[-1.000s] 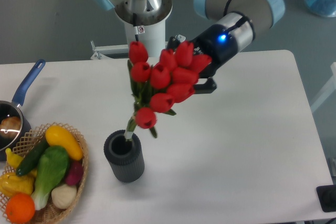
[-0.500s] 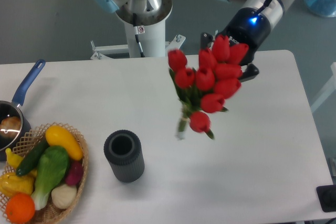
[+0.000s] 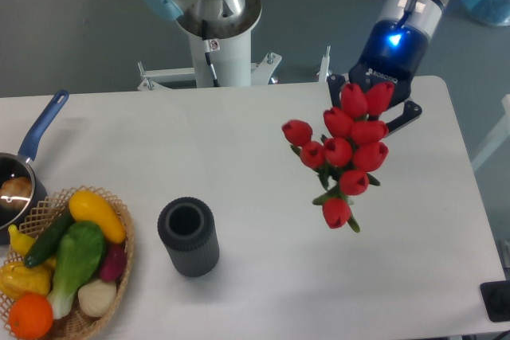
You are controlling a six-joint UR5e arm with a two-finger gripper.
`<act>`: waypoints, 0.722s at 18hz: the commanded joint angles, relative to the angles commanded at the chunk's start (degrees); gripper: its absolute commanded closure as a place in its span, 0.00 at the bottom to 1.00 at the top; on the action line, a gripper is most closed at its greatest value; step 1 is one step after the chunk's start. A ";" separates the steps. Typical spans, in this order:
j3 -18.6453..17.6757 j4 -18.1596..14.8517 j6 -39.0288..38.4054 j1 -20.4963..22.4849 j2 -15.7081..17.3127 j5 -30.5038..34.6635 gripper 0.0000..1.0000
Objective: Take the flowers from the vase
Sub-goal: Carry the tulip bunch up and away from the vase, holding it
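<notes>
Flowers, a bunch of red tulip buds, hang in the air at centre right of the frame, clear of the desk and well apart from the vase. The vase stands upright at lower left of centre, its mouth showing dark with no stems in it. Judged from this layout, the lift out of the vase is done and little or nothing of the task is left beyond holding the bunch. The arm reaches down from the upper right corner, its wrist pointing toward the desk with a blue light lit on it; the gripper sits just behind the top of the bunch. Its fingers appear closed on the flowers, though the buds hide the contact itself. A basket of fruit and vegetables and a saucepan lie at far left.
</notes>
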 joint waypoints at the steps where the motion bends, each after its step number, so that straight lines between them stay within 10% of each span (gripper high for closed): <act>1: 0.35 0.00 0.36 0.17 0.00 0.97 1.00; 6: 4.48 -2.10 -3.86 -1.40 -0.44 12.65 1.00; 13: 9.84 -13.78 2.08 -0.36 -3.16 26.96 0.98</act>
